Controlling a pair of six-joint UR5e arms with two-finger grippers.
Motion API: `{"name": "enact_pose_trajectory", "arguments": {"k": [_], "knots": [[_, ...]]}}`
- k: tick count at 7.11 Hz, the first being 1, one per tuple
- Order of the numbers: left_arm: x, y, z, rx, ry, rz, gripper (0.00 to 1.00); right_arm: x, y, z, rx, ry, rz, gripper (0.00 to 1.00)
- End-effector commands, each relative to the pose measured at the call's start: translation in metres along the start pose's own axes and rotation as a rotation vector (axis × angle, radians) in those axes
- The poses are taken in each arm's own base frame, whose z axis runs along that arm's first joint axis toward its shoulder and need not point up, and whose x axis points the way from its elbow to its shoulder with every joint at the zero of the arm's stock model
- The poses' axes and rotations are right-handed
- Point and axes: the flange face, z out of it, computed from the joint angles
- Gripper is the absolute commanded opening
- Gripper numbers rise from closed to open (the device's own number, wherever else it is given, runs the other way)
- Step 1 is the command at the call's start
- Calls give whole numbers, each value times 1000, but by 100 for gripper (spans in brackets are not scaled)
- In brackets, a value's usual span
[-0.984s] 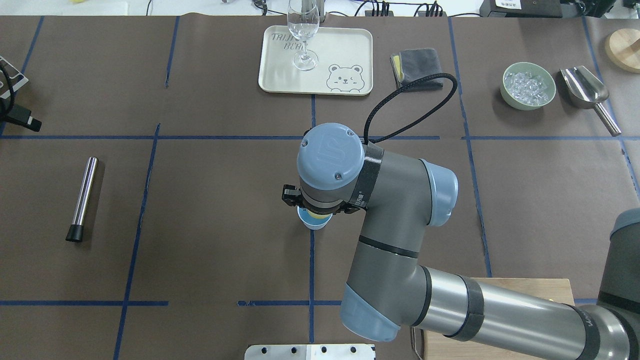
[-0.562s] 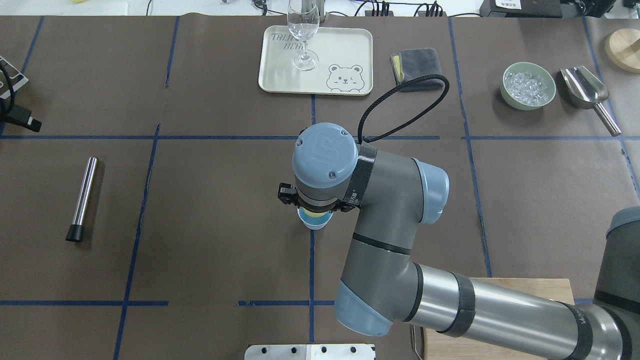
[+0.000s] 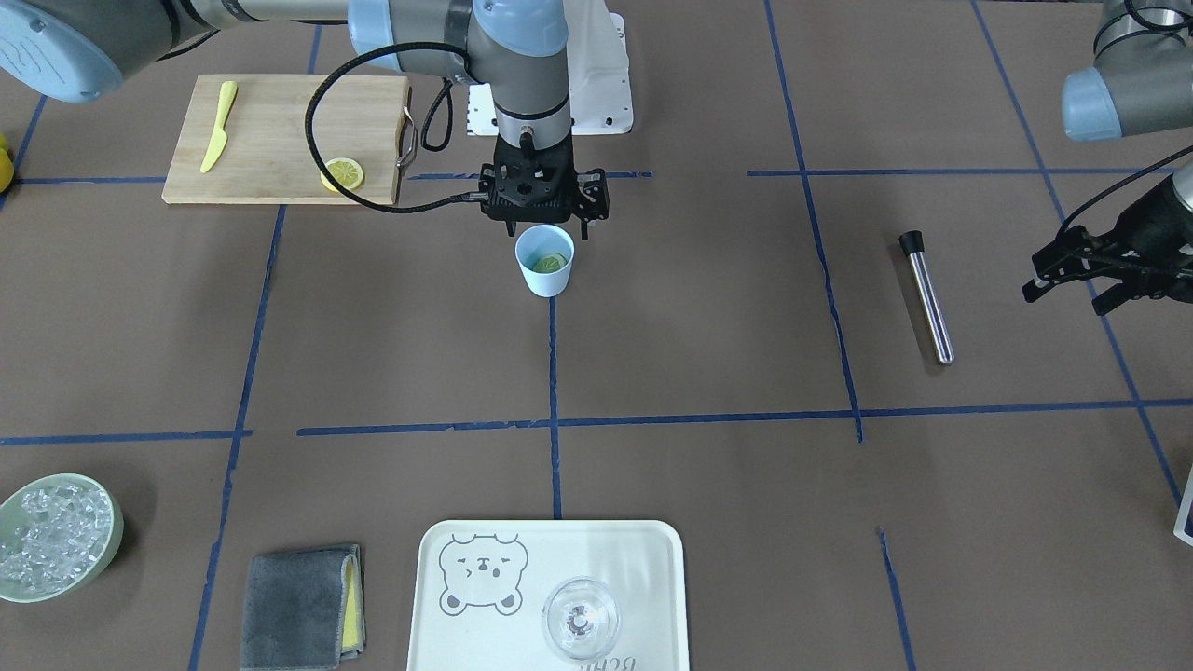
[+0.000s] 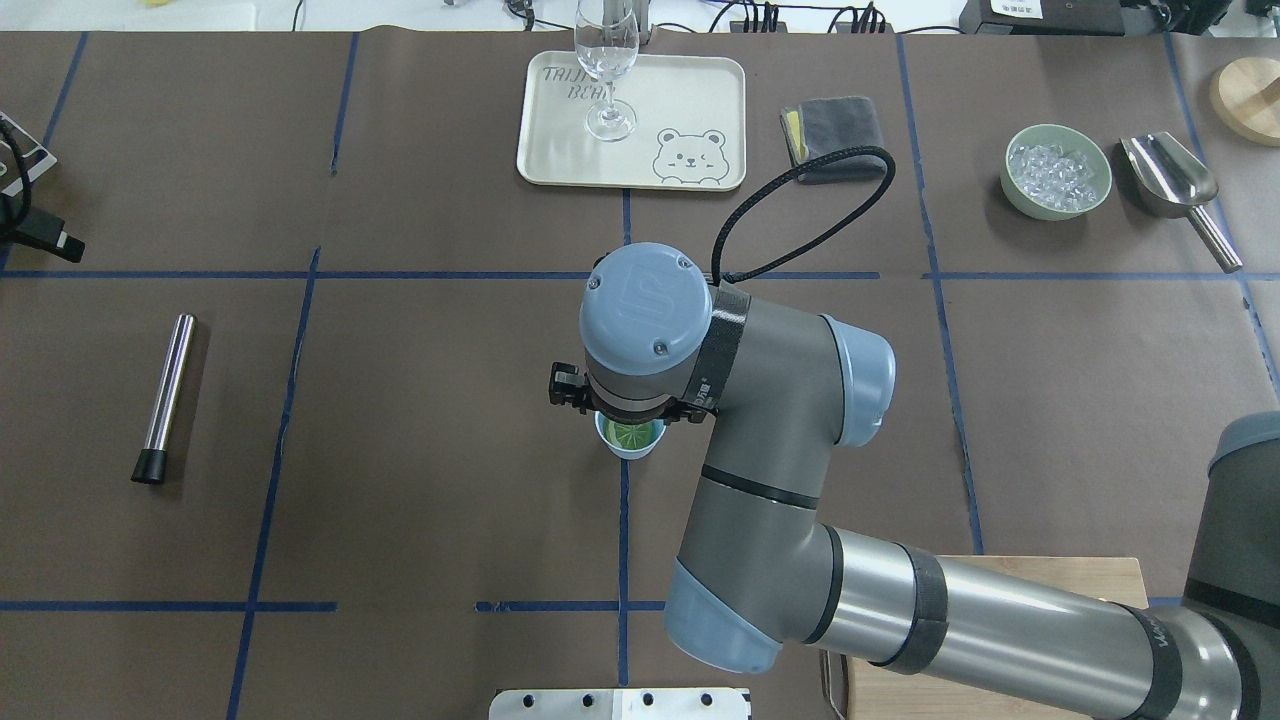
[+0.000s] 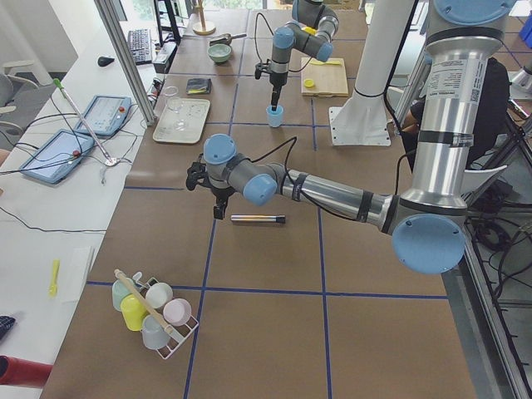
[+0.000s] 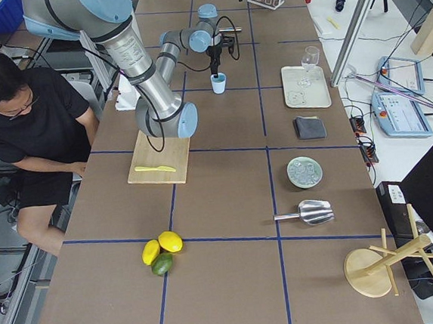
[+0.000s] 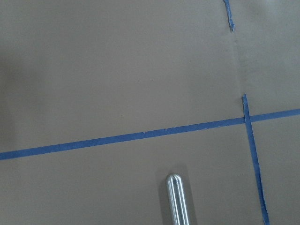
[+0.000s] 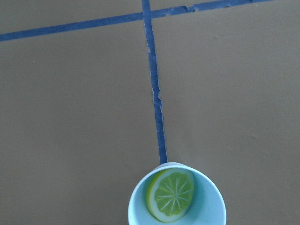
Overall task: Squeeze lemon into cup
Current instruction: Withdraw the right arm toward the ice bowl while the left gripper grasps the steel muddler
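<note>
Exterior front-facing view: the right gripper (image 3: pixel 545 226) hangs just above the cup (image 3: pixel 545 277), its black jaws parted and empty. Inside the matte, light-blue tapered tumbler the lemon (image 8: pixel 171 194), a thin round slice with yellow rind and pale spoked flesh, leans against the wall. The cup stands upright on brown paper partway along a blue tape line. Well apart, toward the robot's left, the left gripper (image 3: pixel 1062 294) hovers with fingers spread near a shiny steel rod (image 3: pixel 927 298).
</note>
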Motion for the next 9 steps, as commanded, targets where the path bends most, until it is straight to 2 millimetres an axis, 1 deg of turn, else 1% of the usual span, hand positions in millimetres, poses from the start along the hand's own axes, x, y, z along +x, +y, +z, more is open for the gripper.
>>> {"name": "enact_pose_trajectory", "arguments": {"k": [1,2,3,4,5,6,7,8,9], "knots": [[9,-7,-2,1,7,-61,100,36,-32,-23,18,39,26,100],[19,0,11,-29,8,-96,100,75,-56,-33,45,67,-28,100],[22,6,22,-67,-3,-110,100,122,-74,-42,66,81,-68,100],[35,14,31,-128,-26,-134,100,145,-97,-55,59,78,-109,100],[49,23,34,-193,-60,-162,100,164,-118,-70,52,65,-102,100],[57,31,39,-242,-85,-182,100,185,-125,-75,50,63,-124,100],[67,42,69,-300,-95,-162,100,203,-129,-92,50,33,-166,100],[70,50,96,-349,-106,-154,100,230,-141,-115,32,-3,-156,100],[61,56,125,-375,-109,-144,100,261,-160,-133,9,-28,-176,100]]}}
